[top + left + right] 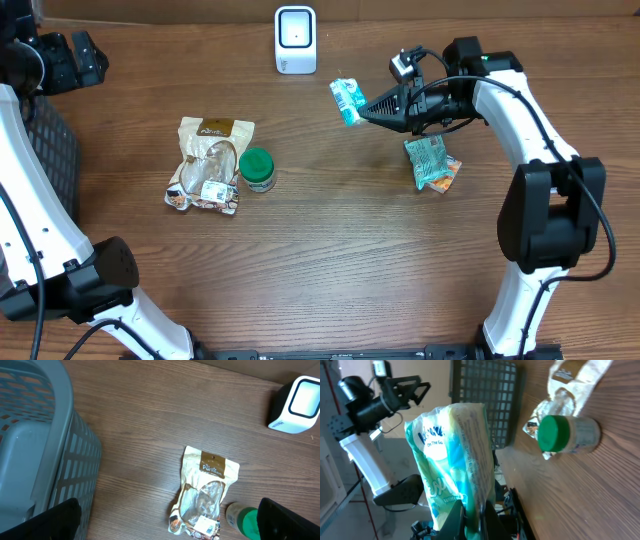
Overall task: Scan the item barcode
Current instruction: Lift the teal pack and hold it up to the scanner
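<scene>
Crinkly teal plastic packet in right tool

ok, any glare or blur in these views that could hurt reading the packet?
Overhead: even light, sharp, no glare on the teal-and-white soft packet. Right wrist: packet fills the foreground, slightly soft, background mostly brown and dim. Left wrist: brown wooden table crisp, window of the white box scanner blown out to white.
</scene>
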`<state>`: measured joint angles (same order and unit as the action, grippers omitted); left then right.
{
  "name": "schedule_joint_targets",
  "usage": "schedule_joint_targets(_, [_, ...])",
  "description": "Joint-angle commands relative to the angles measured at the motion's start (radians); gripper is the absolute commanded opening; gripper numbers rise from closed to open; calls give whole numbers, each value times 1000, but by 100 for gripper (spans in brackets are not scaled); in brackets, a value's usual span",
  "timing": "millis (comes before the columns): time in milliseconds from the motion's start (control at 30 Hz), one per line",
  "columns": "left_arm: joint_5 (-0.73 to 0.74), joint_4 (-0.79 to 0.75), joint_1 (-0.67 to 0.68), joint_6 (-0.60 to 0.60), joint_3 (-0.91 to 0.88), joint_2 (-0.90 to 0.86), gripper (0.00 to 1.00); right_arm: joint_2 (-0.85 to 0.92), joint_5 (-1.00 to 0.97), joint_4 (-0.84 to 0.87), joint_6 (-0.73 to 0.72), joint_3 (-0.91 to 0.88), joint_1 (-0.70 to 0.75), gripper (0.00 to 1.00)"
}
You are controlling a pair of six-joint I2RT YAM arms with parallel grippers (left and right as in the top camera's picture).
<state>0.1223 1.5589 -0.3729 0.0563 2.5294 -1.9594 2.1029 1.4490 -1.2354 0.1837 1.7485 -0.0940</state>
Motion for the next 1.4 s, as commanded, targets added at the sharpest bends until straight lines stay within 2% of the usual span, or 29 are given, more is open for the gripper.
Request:
schedule_joint_targets(0, [1,0,7,11,20,18,100,-79,45,-1,6,23,-1,4])
schedule_joint_targets(933, [1,0,7,11,20,18,100,-80,39,-5,6,23,-1,4])
schedule_joint_targets(1100, [1,0,7,11,20,18,100,-80,-159,4,-59,23,-3,4])
schedule_joint_targets(1267, [1,0,7,11,20,18,100,-80,-497,52,-232,59,-39,4])
schedule_joint_targets(1333, [1,0,7,11,20,18,100,-80,-617,52,-275,106,-64,4])
schedule_joint_targets(1367, [1,0,7,11,20,18,100,-80,-749,51,-321,175,-97,4])
